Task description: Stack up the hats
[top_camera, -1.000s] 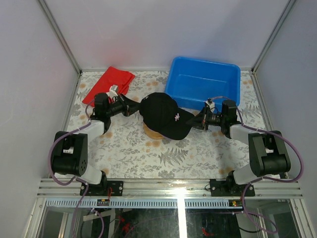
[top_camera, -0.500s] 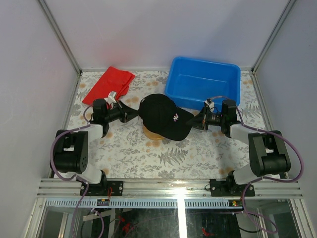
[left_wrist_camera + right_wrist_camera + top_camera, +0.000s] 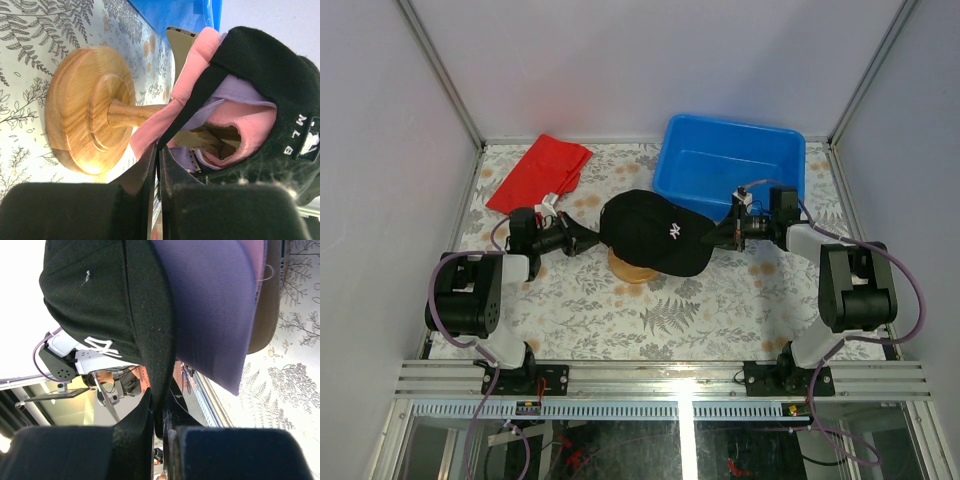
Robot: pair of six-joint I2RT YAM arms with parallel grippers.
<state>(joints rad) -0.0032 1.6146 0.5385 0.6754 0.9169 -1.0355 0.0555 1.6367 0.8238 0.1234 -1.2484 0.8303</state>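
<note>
The hats [image 3: 653, 232] sit stacked on the stand [image 3: 630, 268] mid-table, between the left gripper [image 3: 586, 240] and right gripper [image 3: 712, 238], the cloth [image 3: 540, 172] behind left, the bin [image 3: 732, 168] behind right.

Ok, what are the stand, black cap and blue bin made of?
The stand looks like wood: visible grain, slight varnish-like sheen. The black cap is matte woven fabric with fuzzy edges. The blue bin is probably moulded plastic: smooth, uniform colour.

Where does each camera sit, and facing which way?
Top external: above, behind the bases, looking down; both arms flank the black fabric cap on the wooden stand.
Left wrist: looks along the left gripper at the stand's base and the stacked caps' backs.
Right wrist: looks along the right gripper at their brims.
Shared: the black fabric cap.
</note>
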